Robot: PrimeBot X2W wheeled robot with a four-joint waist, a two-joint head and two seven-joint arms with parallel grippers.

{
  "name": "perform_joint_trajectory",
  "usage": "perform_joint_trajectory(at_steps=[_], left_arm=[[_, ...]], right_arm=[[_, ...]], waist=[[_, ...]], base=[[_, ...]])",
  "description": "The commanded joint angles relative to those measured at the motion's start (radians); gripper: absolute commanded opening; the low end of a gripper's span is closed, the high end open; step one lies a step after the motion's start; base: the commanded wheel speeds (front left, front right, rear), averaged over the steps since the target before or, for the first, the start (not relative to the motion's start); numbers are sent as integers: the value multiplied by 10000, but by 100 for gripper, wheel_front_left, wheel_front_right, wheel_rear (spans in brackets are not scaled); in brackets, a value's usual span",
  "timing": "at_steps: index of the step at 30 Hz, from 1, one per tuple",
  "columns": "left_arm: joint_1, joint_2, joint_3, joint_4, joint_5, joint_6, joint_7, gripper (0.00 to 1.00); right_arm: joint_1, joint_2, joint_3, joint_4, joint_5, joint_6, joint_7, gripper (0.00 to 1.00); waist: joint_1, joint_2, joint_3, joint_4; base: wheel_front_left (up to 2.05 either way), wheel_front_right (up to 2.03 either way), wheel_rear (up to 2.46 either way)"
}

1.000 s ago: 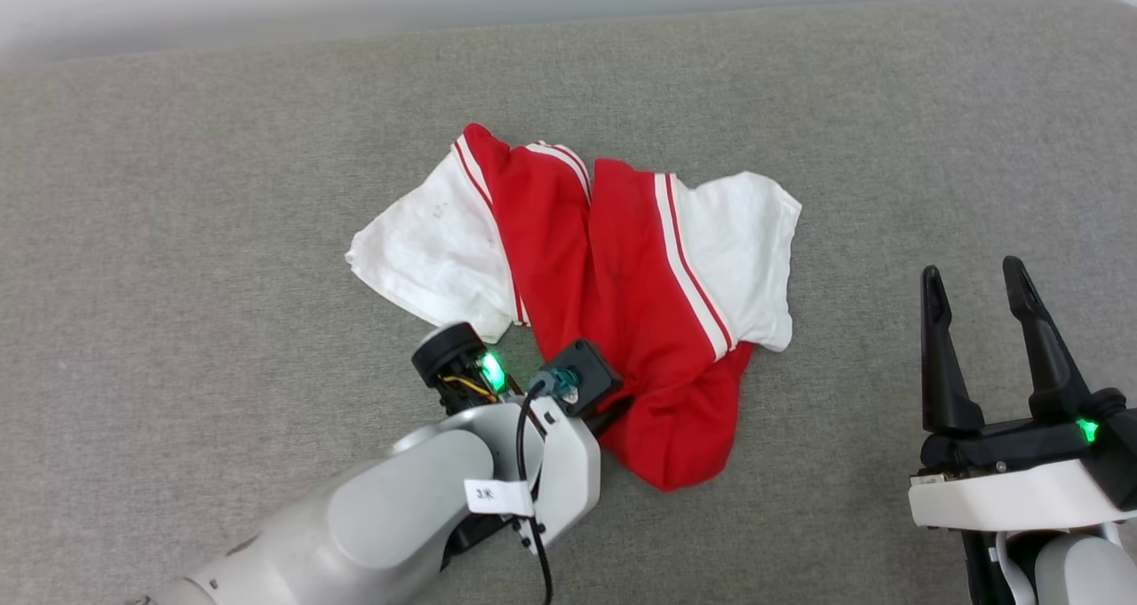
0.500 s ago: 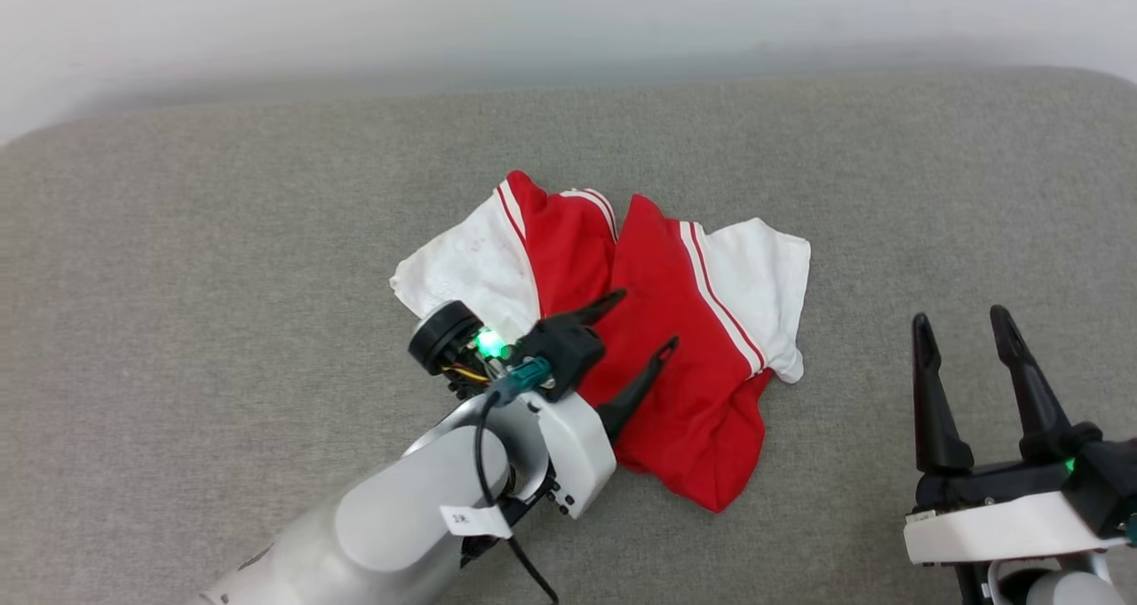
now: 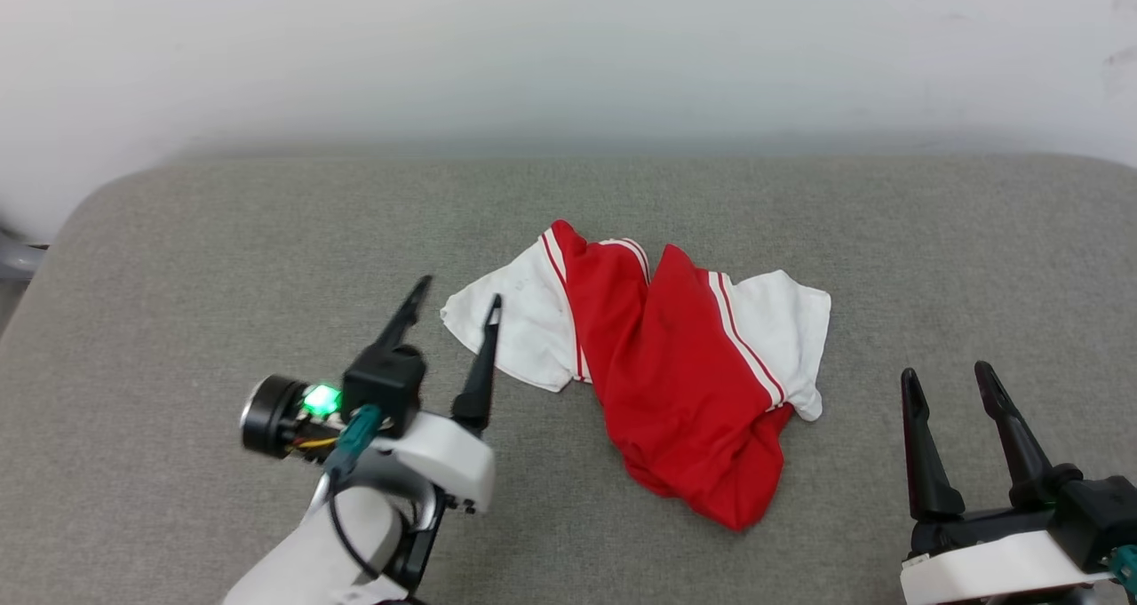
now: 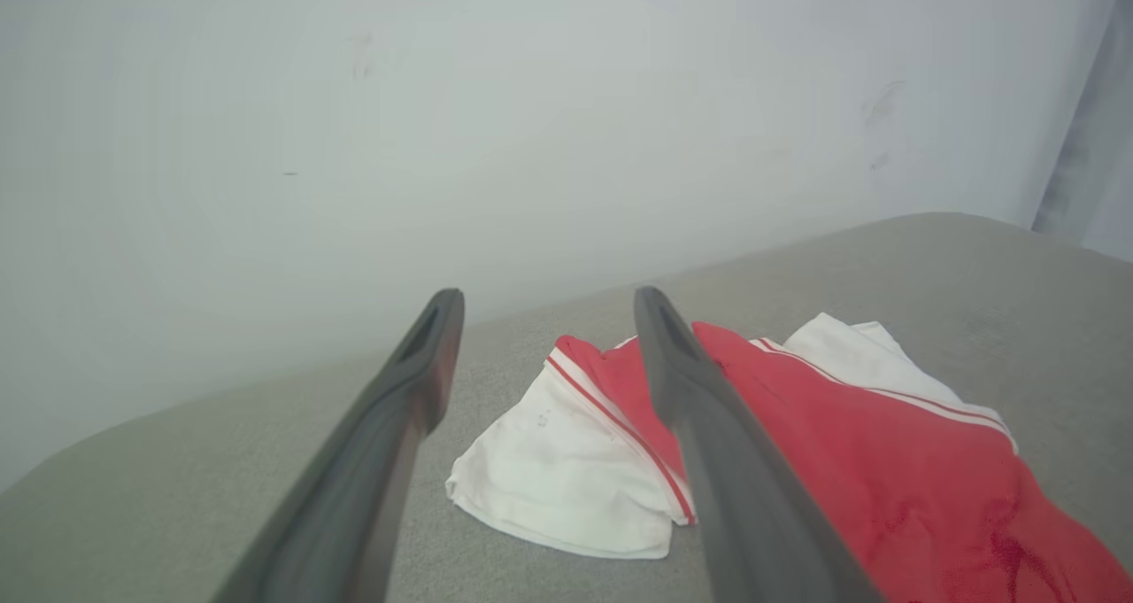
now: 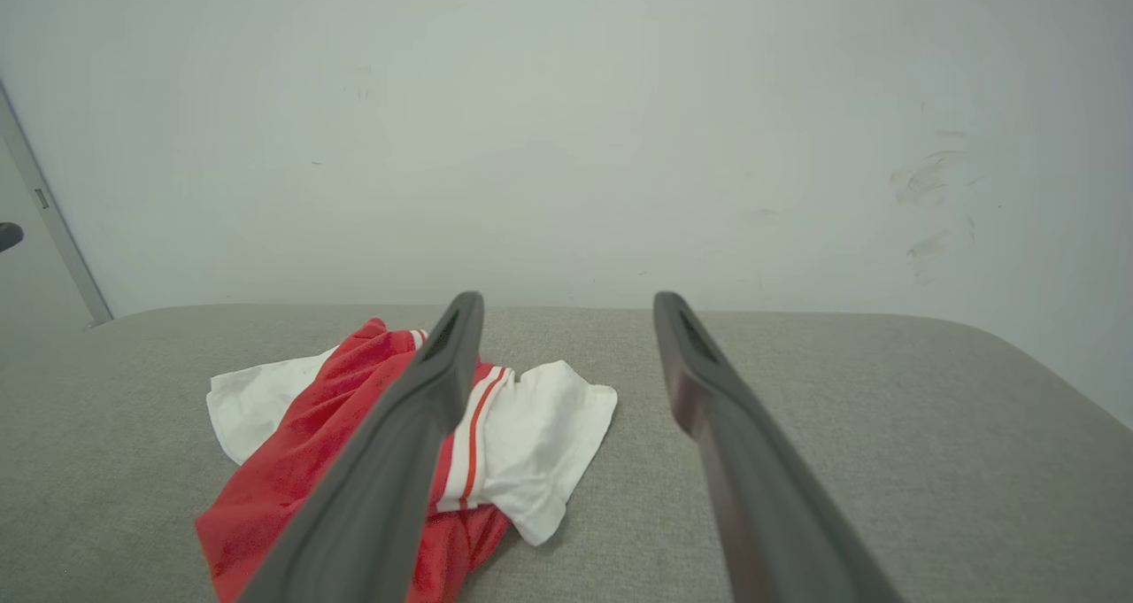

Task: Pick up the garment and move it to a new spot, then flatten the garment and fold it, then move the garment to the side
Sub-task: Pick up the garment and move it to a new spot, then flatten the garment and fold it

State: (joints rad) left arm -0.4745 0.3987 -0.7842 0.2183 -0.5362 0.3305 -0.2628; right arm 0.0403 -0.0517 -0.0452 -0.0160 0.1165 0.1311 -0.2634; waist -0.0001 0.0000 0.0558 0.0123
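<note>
The garment point(image 3: 675, 365) is a red shirt with white sleeves and red-and-white stripe trim, lying crumpled on the grey cushioned surface point(image 3: 178, 258); its front print is hidden. My left gripper point(image 3: 457, 290) hovers open just left of the garment's white sleeve, holding nothing. In the left wrist view the garment point(image 4: 797, 444) lies ahead and to the right of the open left gripper point(image 4: 540, 306). My right gripper point(image 3: 946, 374) stands open at the lower right, apart from the cloth. In the right wrist view the garment point(image 5: 292, 461) lies left of the open right gripper point(image 5: 566, 306).
A pale wall point(image 3: 568, 45) runs along the far edge of the grey surface. The surface's rounded left corner point(image 3: 84, 214) drops off toward a dark object at the far left edge. Bare grey fabric surrounds the garment on all sides.
My left gripper opened, let go of the red cloth and drew back to the left. The garment now lies free. The head camera tilted up, showing more wall.
</note>
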Motion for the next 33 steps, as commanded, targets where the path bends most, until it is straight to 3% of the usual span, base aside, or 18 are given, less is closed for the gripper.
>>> perform_joint_trajectory(at_steps=[1,6,12,14,23,33], left_arm=[[477,54,458,-237,175,139,-25,100],[1873,71,2028,-859,792,399,-25,100],[3370,-392,3695,-1374,1416,184,-26,100],[4181,-848,4566,-1635,1845,-345,-27,100],[5182,-1913,5770,-1583,2870,-1543,-27,100],[5453,-2636,6530,-1143,3725,-2352,-28,100]], right_arm=[[123,25,6,37,33,-7,-19,100],[276,26,-60,80,201,-7,-21,100],[405,25,-193,186,550,-7,-21,100],[457,25,-247,240,663,-7,-21,100],[657,27,-299,429,857,-7,-21,100],[919,25,-219,659,571,-7,-20,100]], waist=[[1,0,-174,128],[1,0,-346,286],[1,0,-456,417],[1,0,-487,465],[1,0,-577,493],[1,0,-557,471]], base=[[0,0,0],[0,0,0],[0,0,0],[0,0,0],[0,0,0],[0,0,0]])
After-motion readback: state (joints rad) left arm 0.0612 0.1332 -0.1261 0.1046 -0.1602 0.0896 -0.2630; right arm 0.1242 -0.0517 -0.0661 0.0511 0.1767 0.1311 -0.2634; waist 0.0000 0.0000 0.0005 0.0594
